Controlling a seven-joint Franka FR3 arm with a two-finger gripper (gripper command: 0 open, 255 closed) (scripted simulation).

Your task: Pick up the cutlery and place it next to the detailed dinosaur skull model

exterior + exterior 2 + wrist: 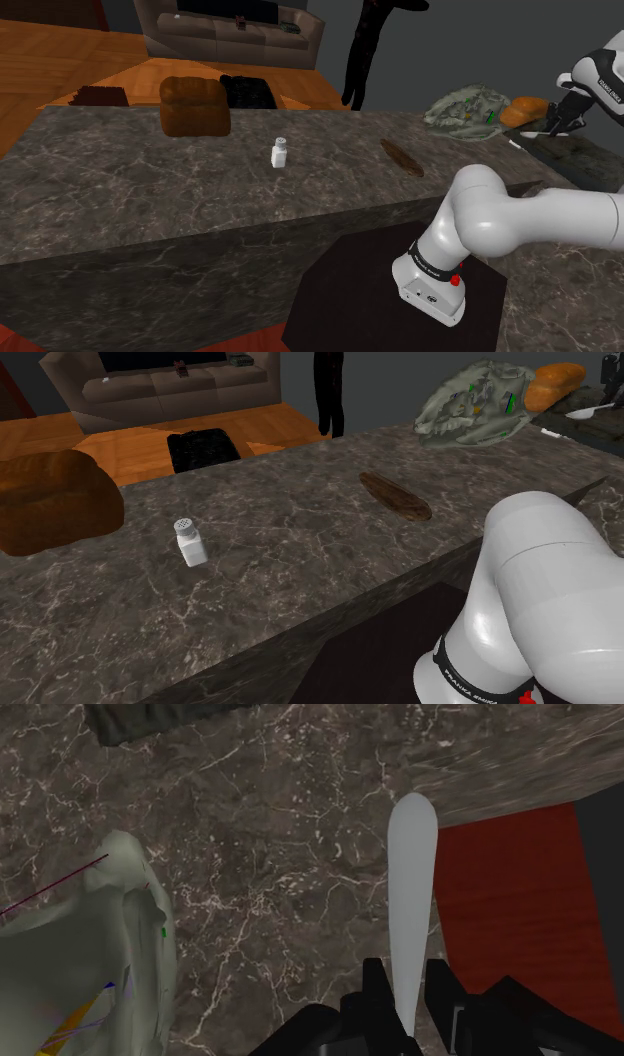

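My gripper (405, 979) is shut on a white piece of cutlery (411, 894), whose long rounded end sticks out ahead of the fingers over the dark marble counter (280, 834). A grey-green dinosaur skull model (95, 964) lies close beside the gripper. In the shoulder view the gripper (551, 125) hangs at the far right, just right of the skull (462, 105), with the cutlery's thin white end (514, 143) pointing down and left. The second exterior view has the skull (470, 402) at the counter's far right corner and the white cutlery (583, 413) just right of it.
An orange loaf (522, 110) lies behind the skull. On the counter stand a white shaker (281, 152), a dark brown elongated object (402, 157) and a big brown loaf-like block (194, 105). The counter's edge drops off close to the gripper, with red-brown floor (510, 904) below.
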